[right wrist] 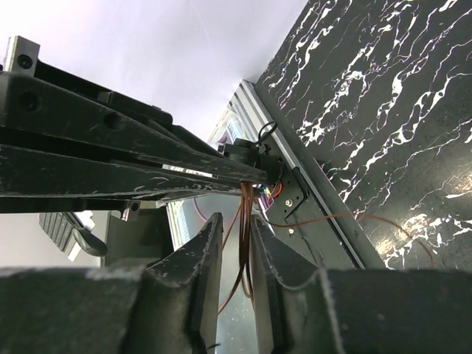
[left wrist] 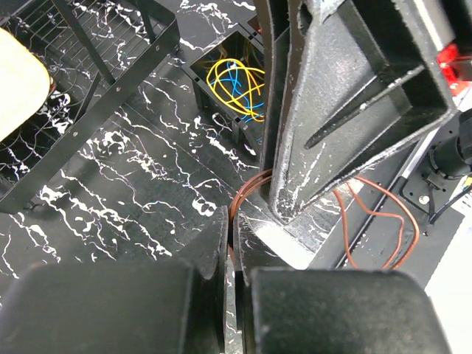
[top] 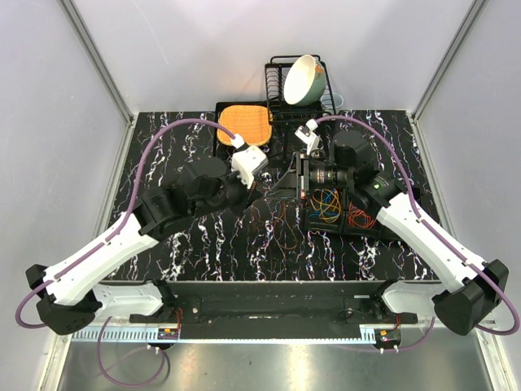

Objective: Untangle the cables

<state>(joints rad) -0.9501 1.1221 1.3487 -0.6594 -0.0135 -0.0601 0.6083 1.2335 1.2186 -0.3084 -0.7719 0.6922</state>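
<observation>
The cables lie in two places. Brown cables (top: 277, 226) trail loosely on the black marbled table. Yellow and blue cables (left wrist: 234, 82) sit coiled in a compartment of a black box (top: 313, 218), with orange and red ones (top: 358, 217) beside them. Between the arms, my left gripper (top: 259, 194) is shut on a bundle of brown cable strands (left wrist: 237, 198). A loop (left wrist: 398, 221) hangs off to the right of that grip. My right gripper (right wrist: 236, 217) faces the left one tip to tip. Its jaws stand narrowly open around the same brown strands (right wrist: 246, 221), which run close to its right finger.
A wire dish rack (top: 277, 85) with a cream bowl (top: 305, 79) stands at the back. An orange mat (top: 244, 122) lies left of it on a dark tray. The table's metal front rail (right wrist: 324, 214) runs along the near edge.
</observation>
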